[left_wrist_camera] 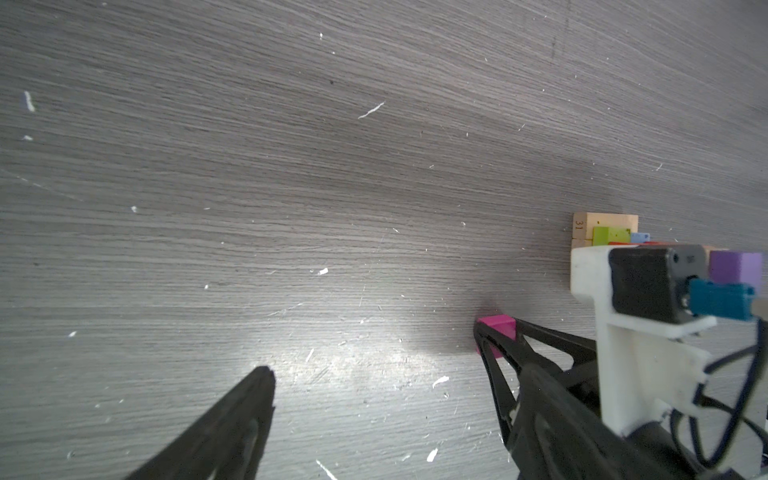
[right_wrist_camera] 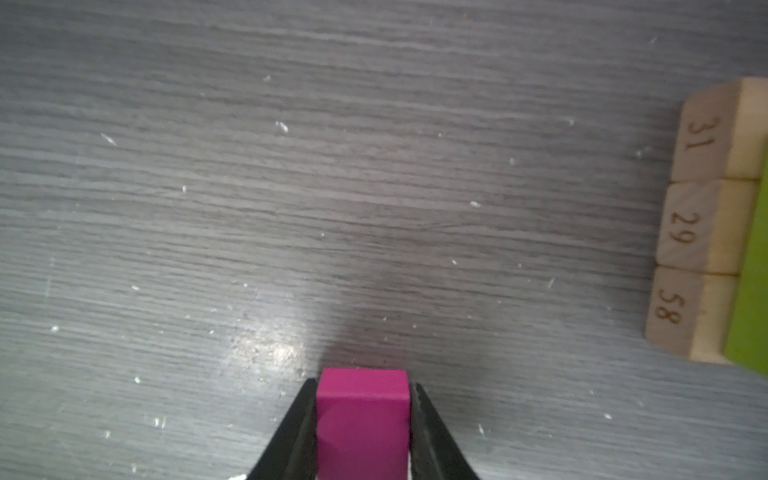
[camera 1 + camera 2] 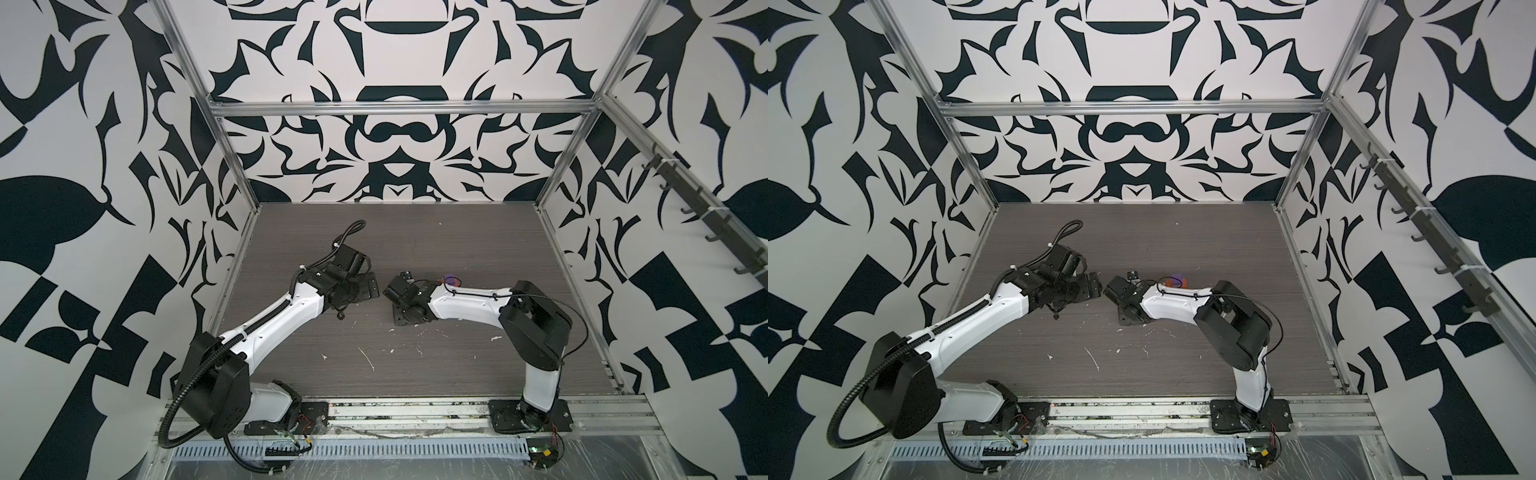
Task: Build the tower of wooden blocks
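The wood block tower stands on the table just behind my right forearm. In the left wrist view it shows tan planks [image 1: 604, 219], a lime green block [image 1: 604, 235], a light blue block [image 1: 640, 237] and a purple cube [image 1: 733, 266]. In both top views only the purple cube [image 3: 449, 277] [image 3: 1177, 277] and an orange block [image 3: 1170, 282] peek out. The numbered ends of the tan planks [image 2: 702, 224] show in the right wrist view. My right gripper [image 2: 362, 384] is shut on a magenta cube [image 2: 361, 419] low over the table, left of the tower. My left gripper [image 1: 392, 370] is open and holds nothing.
The grey wood-grain table [image 3: 415, 353] carries white flecks and scratches. Both wrists sit close together at mid table, tips nearly facing. The white camera mount [image 1: 602, 299] of the right arm fills one side of the left wrist view. Metal frame posts [image 3: 232, 166] and patterned walls ring the table.
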Controlling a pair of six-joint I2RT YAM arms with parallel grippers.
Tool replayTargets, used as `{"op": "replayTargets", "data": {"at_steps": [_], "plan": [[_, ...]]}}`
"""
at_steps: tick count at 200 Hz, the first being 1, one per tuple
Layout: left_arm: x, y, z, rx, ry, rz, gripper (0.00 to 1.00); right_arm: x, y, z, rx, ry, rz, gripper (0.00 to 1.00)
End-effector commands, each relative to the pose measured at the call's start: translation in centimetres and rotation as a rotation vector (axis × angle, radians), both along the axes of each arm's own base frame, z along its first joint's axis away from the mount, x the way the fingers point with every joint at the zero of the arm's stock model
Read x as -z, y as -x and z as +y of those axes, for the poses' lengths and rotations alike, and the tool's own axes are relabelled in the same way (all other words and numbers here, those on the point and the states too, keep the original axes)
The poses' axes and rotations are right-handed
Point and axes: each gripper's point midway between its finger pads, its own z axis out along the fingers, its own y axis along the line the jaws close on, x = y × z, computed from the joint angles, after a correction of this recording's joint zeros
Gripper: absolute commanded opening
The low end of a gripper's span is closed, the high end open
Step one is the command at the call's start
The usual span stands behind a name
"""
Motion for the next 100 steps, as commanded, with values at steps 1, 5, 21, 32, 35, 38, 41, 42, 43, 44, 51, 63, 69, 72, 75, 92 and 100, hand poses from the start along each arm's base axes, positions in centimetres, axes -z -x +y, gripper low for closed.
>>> {"op": "replayTargets", "data": {"at_steps": [1,5,21,32,35,38,41,42,43,44,51,63,69,72,75,92,100], "plan": [[-0.4,-0.2,0.1,-0.012,0.007,-0.002,0.95,-1.6,-0.4,0.3,-0.013,0.001,-0.028,0.34],[-0.4,-0.2,0.1,-0.013,0.008,-0.002,0.95,-1.7,-0.4,0.3,-0.013,-0.001,-0.03,0.33],[-0.5,-0.3,0.0,-0.011,0.014,-0.003,0.95,-2.0,-0.4,0.2,-0.012,-0.005,-0.038,0.32],[-0.5,-0.3,-0.1,-0.011,0.015,-0.002,0.95,-2.3,-0.5,0.3,-0.016,-0.008,-0.042,0.31],[-0.5,-0.3,0.0,-0.012,0.015,-0.003,0.95,-2.4,-0.4,0.2,-0.017,-0.007,-0.043,0.3],[-0.5,-0.3,0.0,-0.011,0.014,-0.002,0.95,-2.5,-0.5,0.2,-0.018,-0.006,-0.046,0.3],[-0.5,-0.3,0.0,-0.012,0.015,-0.002,0.95,-2.6,-0.5,0.2,-0.018,-0.006,-0.05,0.3],[-0.5,-0.3,0.0,-0.012,0.015,-0.003,0.95,-2.6,-0.5,0.1,-0.018,-0.005,-0.049,0.3],[-0.4,-0.2,0.0,-0.011,0.014,-0.002,0.95,-2.7,-0.5,0.2,-0.018,-0.005,-0.05,0.3],[-0.5,-0.2,0.0,-0.012,0.014,-0.002,0.95,-2.7,-0.5,0.1,-0.018,-0.004,-0.05,0.3],[-0.4,-0.2,0.0,-0.012,0.014,-0.002,0.95,-3.0,-0.5,0.0,-0.021,0.001,-0.057,0.3],[-0.3,-0.3,0.0,-0.013,0.015,-0.001,0.95,-3.5,-0.6,-0.1,-0.026,0.002,-0.069,0.3],[-0.3,-0.2,0.0,-0.013,0.017,-0.001,0.95,-3.8,-0.6,-0.3,-0.027,0.004,-0.074,0.3],[-0.3,-0.3,0.0,-0.014,0.017,-0.002,0.95,-4.0,-0.7,-0.3,-0.028,0.003,-0.078,0.3],[-0.2,-0.2,0.0,-0.014,0.018,-0.001,0.95,-4.2,-0.7,-0.3,-0.03,0.001,-0.082,0.3],[-0.2,-0.3,-0.2,-0.013,0.029,0.0,0.95,-5.0,-0.7,-0.5,-0.034,0.002,-0.099,0.3],[-0.1,-0.3,-0.3,-0.012,0.031,0.002,0.95,-5.5,-0.8,-0.6,-0.036,0.0,-0.106,0.3]]}}
